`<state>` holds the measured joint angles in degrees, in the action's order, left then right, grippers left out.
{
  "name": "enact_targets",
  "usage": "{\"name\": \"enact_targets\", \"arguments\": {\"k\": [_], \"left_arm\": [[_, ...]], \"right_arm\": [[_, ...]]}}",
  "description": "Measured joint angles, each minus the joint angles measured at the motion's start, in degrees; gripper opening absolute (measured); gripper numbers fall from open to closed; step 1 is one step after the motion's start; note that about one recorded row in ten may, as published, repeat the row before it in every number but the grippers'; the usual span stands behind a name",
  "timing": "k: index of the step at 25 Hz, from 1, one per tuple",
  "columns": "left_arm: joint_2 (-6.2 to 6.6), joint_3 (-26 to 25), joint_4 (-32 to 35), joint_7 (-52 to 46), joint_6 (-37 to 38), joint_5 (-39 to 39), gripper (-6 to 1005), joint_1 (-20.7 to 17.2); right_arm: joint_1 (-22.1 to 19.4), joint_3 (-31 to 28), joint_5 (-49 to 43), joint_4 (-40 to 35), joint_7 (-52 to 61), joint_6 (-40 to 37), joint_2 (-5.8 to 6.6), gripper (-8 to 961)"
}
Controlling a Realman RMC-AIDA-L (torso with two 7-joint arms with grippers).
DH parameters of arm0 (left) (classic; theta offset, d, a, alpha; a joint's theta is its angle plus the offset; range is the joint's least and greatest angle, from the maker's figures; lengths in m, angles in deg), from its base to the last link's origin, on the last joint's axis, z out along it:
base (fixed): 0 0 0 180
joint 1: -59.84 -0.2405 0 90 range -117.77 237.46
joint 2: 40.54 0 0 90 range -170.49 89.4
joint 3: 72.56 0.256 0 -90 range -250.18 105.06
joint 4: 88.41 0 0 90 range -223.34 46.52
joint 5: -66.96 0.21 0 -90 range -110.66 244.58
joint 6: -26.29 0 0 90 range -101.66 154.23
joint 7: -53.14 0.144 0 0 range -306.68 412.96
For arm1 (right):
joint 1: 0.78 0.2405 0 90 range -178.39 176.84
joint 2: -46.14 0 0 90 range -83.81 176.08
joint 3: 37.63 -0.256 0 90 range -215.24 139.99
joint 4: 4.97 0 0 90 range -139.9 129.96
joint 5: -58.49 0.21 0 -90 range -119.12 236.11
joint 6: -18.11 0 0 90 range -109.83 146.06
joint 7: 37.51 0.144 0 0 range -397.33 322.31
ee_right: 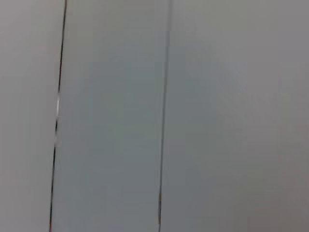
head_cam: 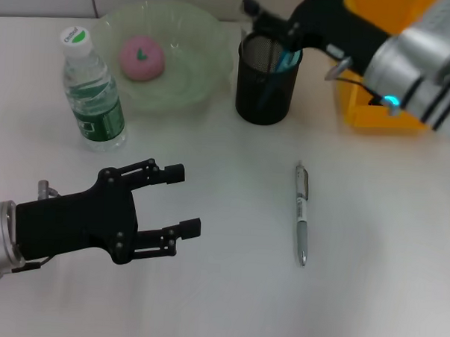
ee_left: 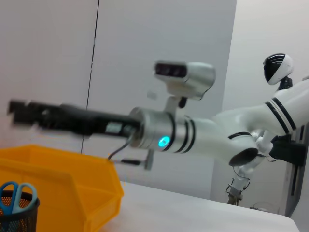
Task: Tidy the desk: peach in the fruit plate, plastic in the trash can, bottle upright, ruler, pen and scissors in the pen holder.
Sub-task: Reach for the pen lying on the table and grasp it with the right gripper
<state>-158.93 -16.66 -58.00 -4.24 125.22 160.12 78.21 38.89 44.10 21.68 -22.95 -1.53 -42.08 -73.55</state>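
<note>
The pink peach (head_cam: 142, 58) lies in the pale green fruit plate (head_cam: 207, 71). Beside the plate the bottle (head_cam: 94, 92) stands upright. A silver pen (head_cam: 301, 213) lies flat on the table at centre right. The blue-handled scissors (ee_left: 14, 193) stick out of the black mesh pen holder (head_cam: 266, 92). My right gripper (head_cam: 263, 19) is moving well above the holder's rim. My left gripper (head_cam: 185, 200) is open and empty above the table at front left. The ruler and the plastic are out of view.
A yellow bin (head_cam: 377, 112) stands at the back right behind my right arm, close to the pen holder (ee_left: 17, 217). Bare white table lies between my left gripper and the pen.
</note>
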Motion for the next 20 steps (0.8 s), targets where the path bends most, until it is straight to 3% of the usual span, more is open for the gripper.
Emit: {"name": "enact_targets", "arguments": {"k": [2, 3, 6, 7, 8, 10, 12, 13, 16, 17, 20], "left_arm": [[0.07, 0.00, 0.00, -0.15, 0.00, 0.00, 802, 0.00], [0.08, 0.00, 0.00, -0.18, 0.01, 0.00, 802, -0.08], [0.17, -0.01, 0.01, -0.19, 0.17, 0.00, 802, -0.22], [0.21, 0.00, 0.00, -0.17, 0.37, 0.00, 802, -0.24], [0.25, 0.00, 0.00, -0.14, 0.67, 0.00, 802, -0.24], [0.25, 0.00, 0.00, -0.14, 0.67, 0.00, 802, -0.24], [0.32, 0.00, 0.02, -0.13, 1.10, 0.00, 802, -0.17], [0.32, 0.00, 0.07, -0.08, 1.18, 0.01, 802, -0.07], [0.28, 0.00, 0.08, -0.07, 1.19, 0.07, 802, 0.01], [0.28, 0.00, 0.08, -0.07, 1.19, 0.07, 802, 0.01], [0.20, 0.00, -0.04, -0.08, 0.90, 0.31, 802, 0.10]], "right_arm": [[-6.38, 0.13, 0.58, -8.29, 9.58, -4.14, 0.56, 787], [-6.38, 0.13, 0.58, -8.29, 9.58, -4.14, 0.56, 793], [-14.73, -0.54, -5.25, -22.84, 25.76, -3.40, 1.40, 810], [-18.78, -2.93, -13.63, -32.17, 39.75, -2.80, 2.00, 816], [-18.78, -2.93, -13.63, -32.17, 39.75, -2.80, 2.00, 821], [-21.41, -7.33, -26.73, -42.35, 56.10, -4.24, 2.39, 827], [-22.27, -14.07, -48.90, -56.18, 76.85, -10.66, 2.13, 826], [-22.27, -14.07, -48.90, -56.18, 76.85, -10.66, 2.13, 826], [-21.49, -17.59, -65.31, -68.11, 90.38, -19.92, 1.17, 823], [-19.88, -18.15, -73.96, -73.97, 100.55, -25.79, 0.79, 822], [-17.14, -17.93, -80.43, -76.37, 109.90, -30.65, 0.73, 818]]}}
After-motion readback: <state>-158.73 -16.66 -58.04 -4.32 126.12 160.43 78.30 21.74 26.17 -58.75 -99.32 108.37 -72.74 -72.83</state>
